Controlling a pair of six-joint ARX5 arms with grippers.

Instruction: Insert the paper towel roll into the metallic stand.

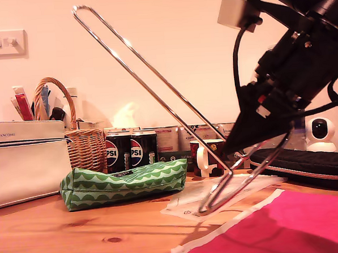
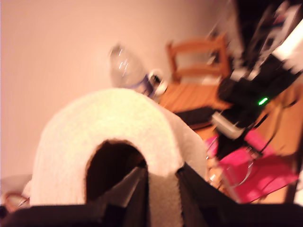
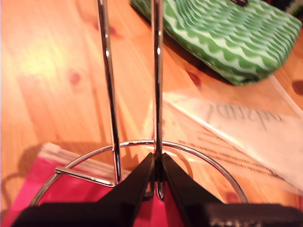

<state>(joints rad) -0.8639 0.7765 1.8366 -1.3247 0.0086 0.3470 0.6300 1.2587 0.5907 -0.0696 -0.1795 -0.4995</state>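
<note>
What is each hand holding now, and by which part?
My second hand pinches the metallic stand by one upright rod near its ring base; my first hand holds the paper towel roll through its wall.

The metallic stand [image 1: 156, 101] is a shiny chrome wire hairpin loop on a round ring base, tilted steeply so its rounded top leans toward the exterior view's left, the ring's edge low over the bench. The paper towel roll [image 2: 118, 142] is thick, white and dimpled, its hollow core facing my first wrist view.
</note>
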